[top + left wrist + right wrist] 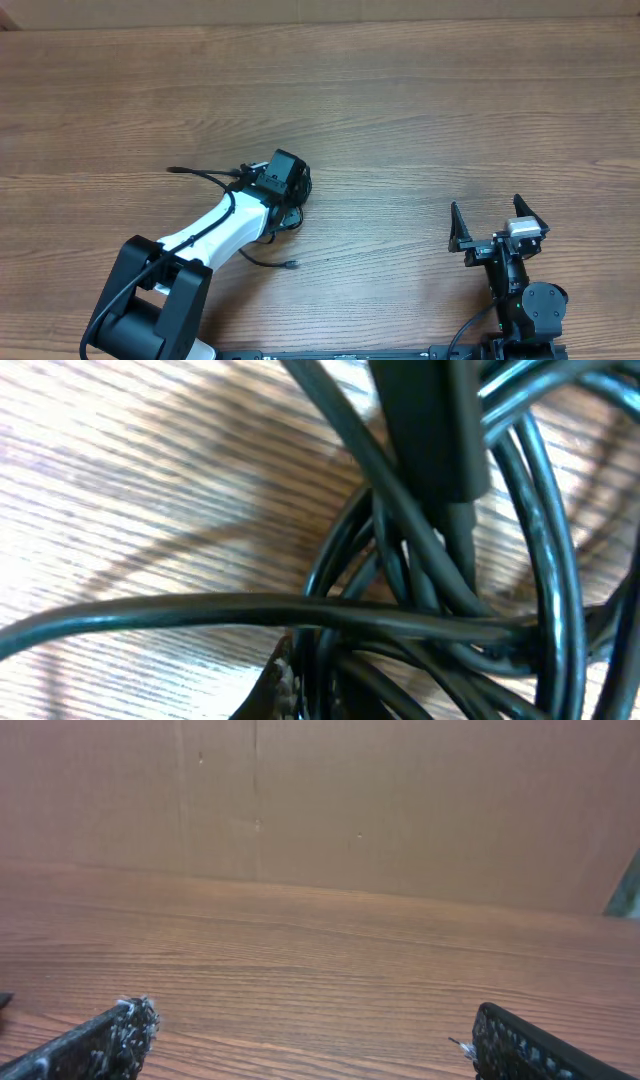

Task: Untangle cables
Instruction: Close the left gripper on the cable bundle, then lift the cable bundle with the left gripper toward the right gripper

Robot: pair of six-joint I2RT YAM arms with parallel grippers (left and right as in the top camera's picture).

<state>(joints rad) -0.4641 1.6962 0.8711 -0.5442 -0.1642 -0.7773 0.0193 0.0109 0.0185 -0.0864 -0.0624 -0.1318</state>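
Cables (pixel 292 214): bunched in one dark knot left of centre on table (pixel 420 100), mostly under L end effector (pixel 287 178). Closed down narrow right in the bundle, prob. pinching a strand to lift or drag it clear; exact pinch hidden. In L wrist view: loops (pixel 545 560) stacked over each other, w/ one strand (pixel 200 610) crossing flat in front and a fingertip (pixel 272 682) poking in at bottom edge. Free ends: tail w/ plug (pixel 291 264) just beside L arm (pixel 215 230), another (pixel 180 171) trailing off left. R end effector (pixel 497 222): spread wide, holding nothing, parked well apart at lower right, prob. waiting to take a freed end. In the way: L arm over part of bundle, plus loops threaded thru each other.
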